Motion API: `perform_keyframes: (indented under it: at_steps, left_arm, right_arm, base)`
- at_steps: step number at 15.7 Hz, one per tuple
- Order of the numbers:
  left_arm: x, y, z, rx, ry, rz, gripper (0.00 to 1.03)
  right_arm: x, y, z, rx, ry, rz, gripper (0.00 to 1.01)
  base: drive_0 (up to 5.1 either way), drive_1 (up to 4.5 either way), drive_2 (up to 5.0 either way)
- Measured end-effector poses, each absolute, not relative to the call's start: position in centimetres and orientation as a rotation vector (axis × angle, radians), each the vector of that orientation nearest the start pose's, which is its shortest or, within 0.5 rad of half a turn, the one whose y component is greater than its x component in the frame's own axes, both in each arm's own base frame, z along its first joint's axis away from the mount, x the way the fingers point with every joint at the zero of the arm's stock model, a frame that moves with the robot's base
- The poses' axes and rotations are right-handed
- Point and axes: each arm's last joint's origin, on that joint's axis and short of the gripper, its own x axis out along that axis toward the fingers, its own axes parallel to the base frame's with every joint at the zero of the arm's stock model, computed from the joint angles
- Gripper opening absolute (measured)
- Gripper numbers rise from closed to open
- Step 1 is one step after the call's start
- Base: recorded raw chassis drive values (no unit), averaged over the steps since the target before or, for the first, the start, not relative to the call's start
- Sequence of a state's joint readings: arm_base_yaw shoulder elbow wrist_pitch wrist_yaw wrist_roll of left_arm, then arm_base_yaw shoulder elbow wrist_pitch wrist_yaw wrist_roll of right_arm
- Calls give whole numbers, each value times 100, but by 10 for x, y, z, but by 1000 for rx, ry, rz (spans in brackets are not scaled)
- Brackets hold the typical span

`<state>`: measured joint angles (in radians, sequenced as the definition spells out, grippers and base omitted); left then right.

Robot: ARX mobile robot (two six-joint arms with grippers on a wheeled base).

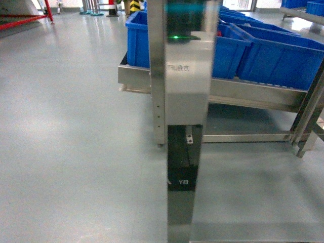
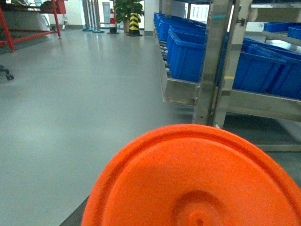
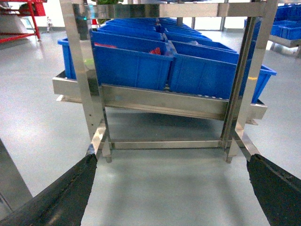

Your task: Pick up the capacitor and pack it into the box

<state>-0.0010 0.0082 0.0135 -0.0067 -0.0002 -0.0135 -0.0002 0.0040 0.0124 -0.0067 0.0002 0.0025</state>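
Grey floor; steel rack carrying blue bins ahead. Right gripper: fingers spread wide, nothing between. Left gripper out of frame; orange disc fills near foreground, jaws partly closed on it. Capacitor: the orange disc. Box: not visible.

orange disc: cut off below | blue bins: contents hidden

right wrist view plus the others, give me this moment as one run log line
phase: at rack | right pincer: open, empty | left pincer: not in view, orange disc fills left view | blue bins on rack | box: not in view
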Motion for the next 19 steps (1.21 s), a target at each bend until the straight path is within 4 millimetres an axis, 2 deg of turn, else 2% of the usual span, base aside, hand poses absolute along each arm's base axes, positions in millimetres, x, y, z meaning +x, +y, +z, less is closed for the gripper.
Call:
perform_keyframes:
  at_steps: [19]
  left_arm:
    - [97,0,167,-14,1,-2,43]
  right_arm:
    - [97,0,167,2,-2,0,98]
  base:
    - [-495,242,242]
